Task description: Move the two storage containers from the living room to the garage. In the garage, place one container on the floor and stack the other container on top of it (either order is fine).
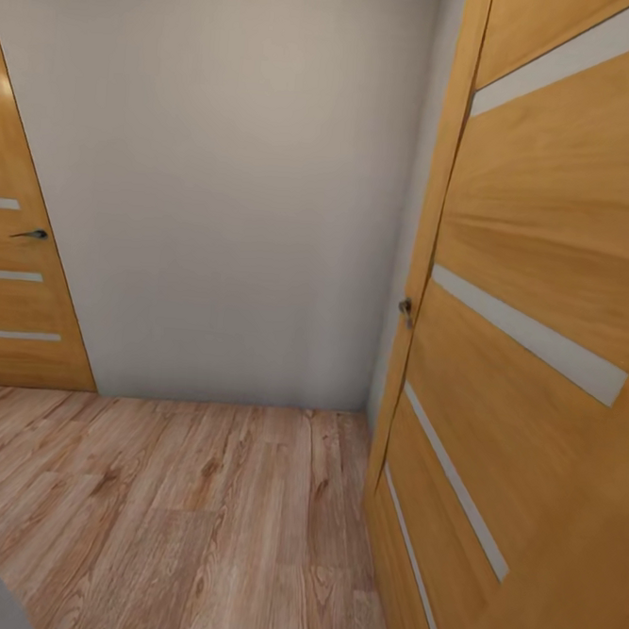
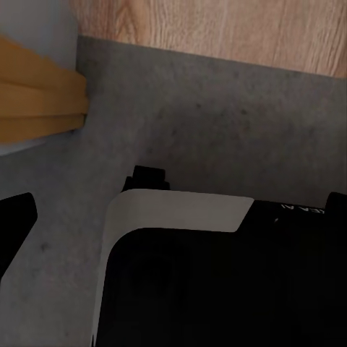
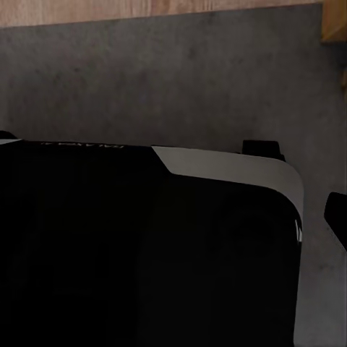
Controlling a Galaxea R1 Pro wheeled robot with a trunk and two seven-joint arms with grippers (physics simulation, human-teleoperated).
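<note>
Honestly, you're in transit: wood door [image 1: 542, 304] close on your right, grey wall [image 1: 239, 186] ahead, plank flooring [image 1: 176, 512] below. No bins to aim either arm at (wrist views show the robot base [image 2: 217, 282] over concrete [image 2: 217, 123]). Can't tell either tool's opening.

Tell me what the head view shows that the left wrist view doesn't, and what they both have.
Head view alone: a plain grey-white wall, a wooden door with pale stripes and a dark handle at the left edge, and a larger matching door standing open at the right with a small knob on its edge.

Left wrist view alone: a dark grey speckled floor, the robot's black and white body, and an orange-yellow strip against a pale surface.

Both: light wood plank flooring.
</note>
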